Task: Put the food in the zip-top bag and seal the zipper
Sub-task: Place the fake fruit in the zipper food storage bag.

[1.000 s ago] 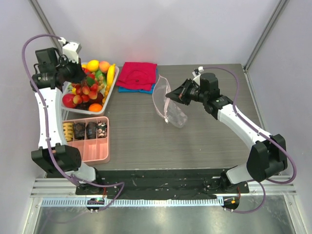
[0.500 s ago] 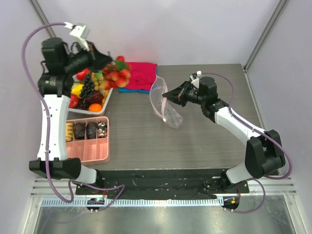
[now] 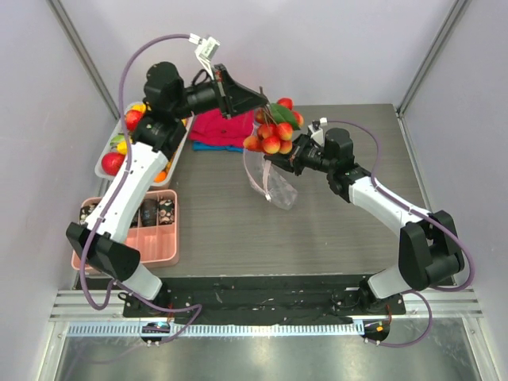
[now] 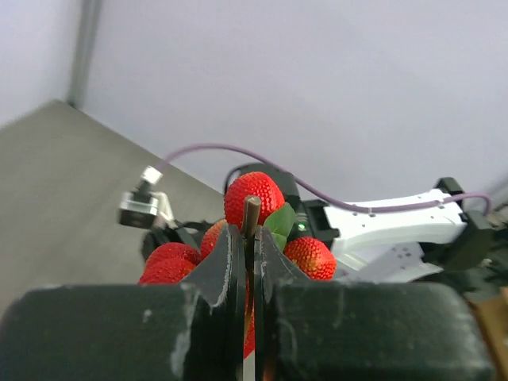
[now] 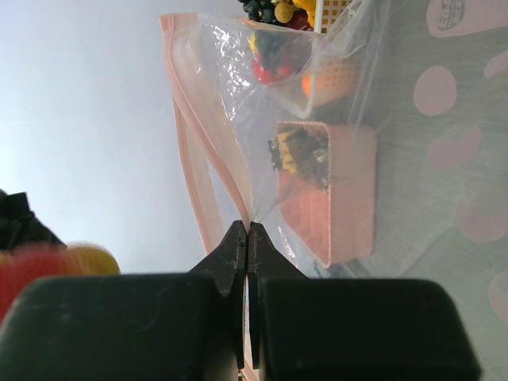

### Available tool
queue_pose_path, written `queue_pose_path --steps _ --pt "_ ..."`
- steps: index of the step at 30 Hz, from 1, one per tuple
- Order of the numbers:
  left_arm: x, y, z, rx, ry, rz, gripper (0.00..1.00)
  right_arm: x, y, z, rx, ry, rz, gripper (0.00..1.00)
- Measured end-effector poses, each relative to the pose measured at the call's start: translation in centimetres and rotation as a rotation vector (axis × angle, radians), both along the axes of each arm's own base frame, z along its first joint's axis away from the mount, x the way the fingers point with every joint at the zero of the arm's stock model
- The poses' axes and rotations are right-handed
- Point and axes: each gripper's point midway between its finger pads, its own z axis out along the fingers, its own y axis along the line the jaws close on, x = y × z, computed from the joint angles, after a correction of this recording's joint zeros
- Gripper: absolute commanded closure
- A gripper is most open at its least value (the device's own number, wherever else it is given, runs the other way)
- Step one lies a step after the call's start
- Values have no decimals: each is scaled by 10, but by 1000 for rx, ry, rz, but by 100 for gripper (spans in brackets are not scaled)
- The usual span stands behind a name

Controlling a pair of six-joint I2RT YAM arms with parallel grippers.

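My left gripper (image 3: 258, 107) is shut on the brown stem (image 4: 251, 218) of a bunch of red toy strawberries (image 3: 274, 133), food that hangs in the air just above the zip-top bag (image 3: 278, 189). In the left wrist view the strawberries (image 4: 254, 197) crowd around my left gripper (image 4: 248, 232). My right gripper (image 3: 276, 157) is shut on the bag's upper edge and holds the mouth up. The right wrist view shows my right gripper (image 5: 248, 228) pinching one side of the pale-pink zipper (image 5: 189, 139), which stands apart, unsealed.
A white tray (image 3: 105, 151) of more toy food stands at the far left, partly behind my left arm. A pink compartment box (image 3: 155, 238) lies in front of it. A red folded cloth (image 3: 214, 127) over a blue one lies at the back.
My left arm has lifted the strawberry bunch from the tray and swung it right, to above the bag's mouth. My right gripper has kept its hold on the bag, shifting slightly.
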Motion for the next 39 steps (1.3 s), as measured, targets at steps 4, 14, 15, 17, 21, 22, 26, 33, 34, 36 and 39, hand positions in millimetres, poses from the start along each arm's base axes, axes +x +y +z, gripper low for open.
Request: queue_pose_path --steps 4,14,15,17,21,22,26,33,34,36,39 --pt "-1 -16 -30 -34 116 -57 100 1 -2 1 9 -8 4 99" --pt "30 25 -119 33 306 123 100 4 -9 -2 16 7 -8 99" --pt "31 33 -121 46 286 152 100 4 -9 -2 18 9 -9 99" --pt "32 47 -121 72 241 204 100 4 -9 0 24 6 -7 99" --pt "20 60 -116 138 127 240 100 4 -9 2 31 0 -4 99" --pt "18 62 -115 150 103 239 100 4 -9 2 31 0 -5 99" --pt "11 65 -125 228 31 233 100 4 -9 3 33 -1 -5 99" --pt "9 72 -169 420 -5 229 100 8 -8 7 38 -11 0 99" --pt "8 72 -175 449 -6 224 100 9 -7 8 38 -16 1 99" --pt "7 69 -185 505 -22 216 100 10 -7 10 38 -24 2 99" --pt "2 58 -191 573 -64 192 100 8 -5 11 36 -31 10 99"
